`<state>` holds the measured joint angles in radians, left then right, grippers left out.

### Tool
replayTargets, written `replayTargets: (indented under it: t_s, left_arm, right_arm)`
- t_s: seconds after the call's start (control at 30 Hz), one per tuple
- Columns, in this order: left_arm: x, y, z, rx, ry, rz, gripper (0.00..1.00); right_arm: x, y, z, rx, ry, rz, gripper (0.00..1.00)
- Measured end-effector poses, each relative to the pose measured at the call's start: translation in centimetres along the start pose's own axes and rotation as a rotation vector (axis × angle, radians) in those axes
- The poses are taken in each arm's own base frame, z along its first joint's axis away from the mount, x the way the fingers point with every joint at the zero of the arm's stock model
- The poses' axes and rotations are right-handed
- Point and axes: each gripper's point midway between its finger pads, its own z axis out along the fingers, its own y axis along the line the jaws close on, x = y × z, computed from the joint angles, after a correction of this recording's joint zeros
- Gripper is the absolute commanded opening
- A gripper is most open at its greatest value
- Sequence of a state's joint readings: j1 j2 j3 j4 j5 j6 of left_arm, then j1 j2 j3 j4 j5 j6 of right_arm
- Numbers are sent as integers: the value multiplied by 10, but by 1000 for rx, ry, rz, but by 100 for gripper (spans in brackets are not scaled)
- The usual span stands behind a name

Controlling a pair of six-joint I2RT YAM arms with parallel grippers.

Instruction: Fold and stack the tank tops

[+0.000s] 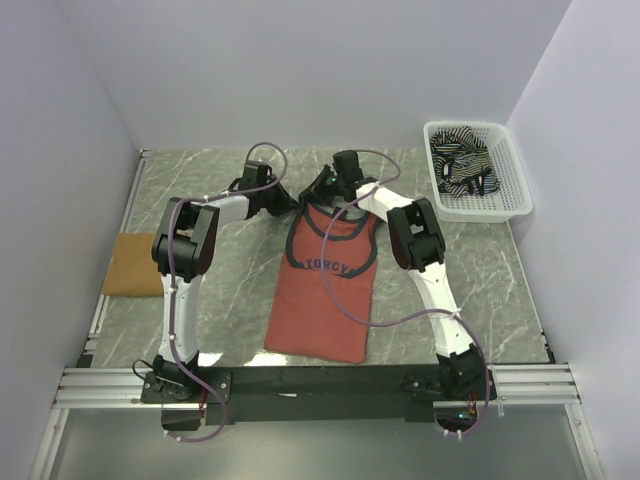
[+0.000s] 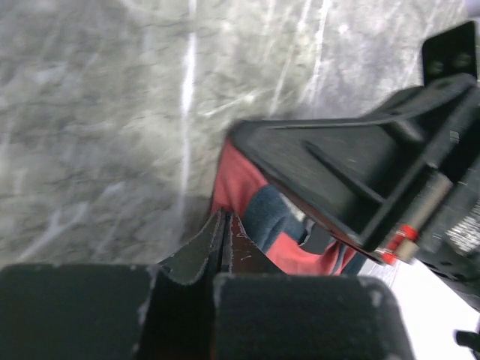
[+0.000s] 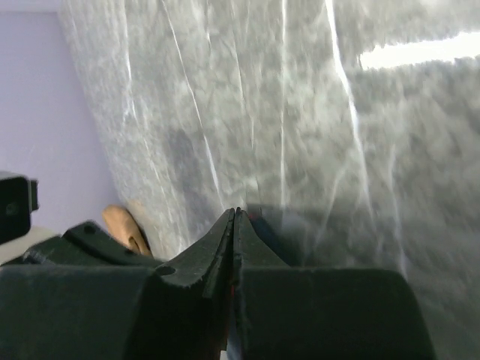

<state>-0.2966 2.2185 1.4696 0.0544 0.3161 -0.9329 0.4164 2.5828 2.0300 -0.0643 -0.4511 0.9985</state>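
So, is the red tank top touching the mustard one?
Apart. The top view shows marble table between the red tank top and the mustard tank top.

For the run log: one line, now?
left gripper, right gripper: shut on red tank top | mustard top: folded | striped top: in basket

Grey marbled counter (image 1: 480, 280) w/ pale veins. White plastic mesh basket (image 1: 517, 180) at approx. 2 o'clock, far-right corner, nr the right wall. Plain pale-lavender walls (image 1: 300, 70) on 3 sides. Silver alu. rail (image 1: 100, 385) along the counter's 6 o'clock edge.
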Motion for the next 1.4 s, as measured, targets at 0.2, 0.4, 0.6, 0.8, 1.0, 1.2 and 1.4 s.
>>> replayTargets:
  t_s: [0.2,0.4,0.6,0.8,1.0,1.2,1.4]
  left_arm:
    - [0,-5,1,3,-9,13,4]
    - [0,-5,1,-5,-8,26,3]
    - [-2,-5,1,-13,-23,42,5]
    - [-7,-11,-1,-6,-44,58,6]
    - [-5,-21,0,20,-48,75,7]
    - [2,-29,1,44,-31,92,6]
    - [-1,-32,9,52,-30,96,6]
  right_arm:
    - [0,6,3,-48,23,43,14]
    - [-5,20,0,-118,32,79,22]
    - [-31,26,-11,-163,-1,92,31]
    - [-65,28,-27,-169,-70,64,32]
    - [-76,26,-46,-117,-114,26,31]
    - [-73,36,-81,-53,-160,-35,31]
    - [-68,41,-112,-9,-192,-94,31]
